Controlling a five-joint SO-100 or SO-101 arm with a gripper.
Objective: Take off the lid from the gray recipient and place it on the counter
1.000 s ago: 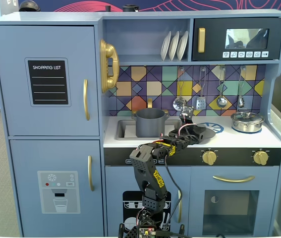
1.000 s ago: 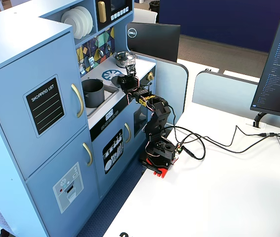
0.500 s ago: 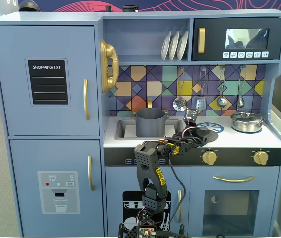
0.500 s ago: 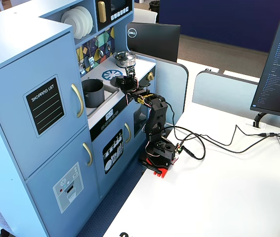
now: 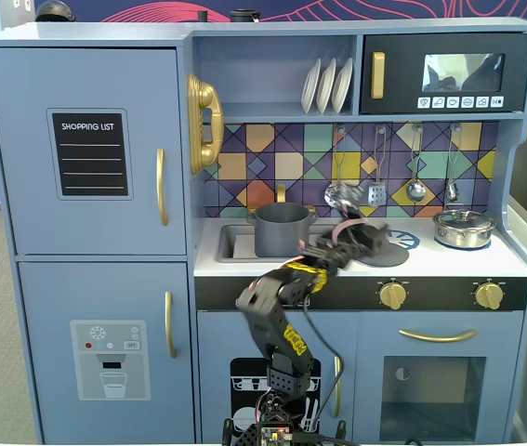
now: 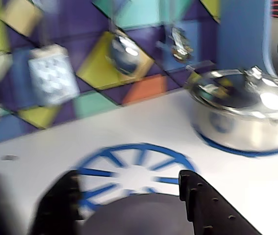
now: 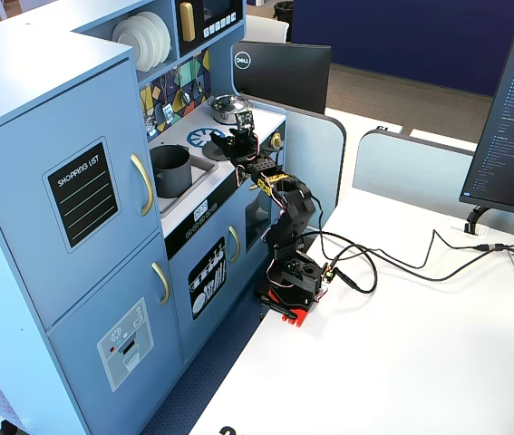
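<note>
The gray recipient (image 5: pixel 282 229) stands open, without a lid, in the sink recess at the left of the white counter (image 5: pixel 449 261); it also shows in another fixed view (image 7: pixel 170 169). The dark-gray lid (image 5: pixel 395 253) lies flat on the counter over the blue burner print (image 6: pixel 129 161). In the wrist view the lid (image 6: pixel 143 218) fills the bottom edge between my two black fingers; its knob is out of view. My gripper (image 5: pixel 375 236) (image 6: pixel 128 176) hovers just over the lid with its jaws wide apart. It also shows in another fixed view (image 7: pixel 238 140).
A shiny silver pot with its lid (image 5: pixel 465 228) (image 6: pixel 246 115) stands on the right burner. Utensils (image 5: pixel 375 190) hang on the tiled back wall. The arm reaches up from the desk in front of the kitchen (image 7: pixel 288 272).
</note>
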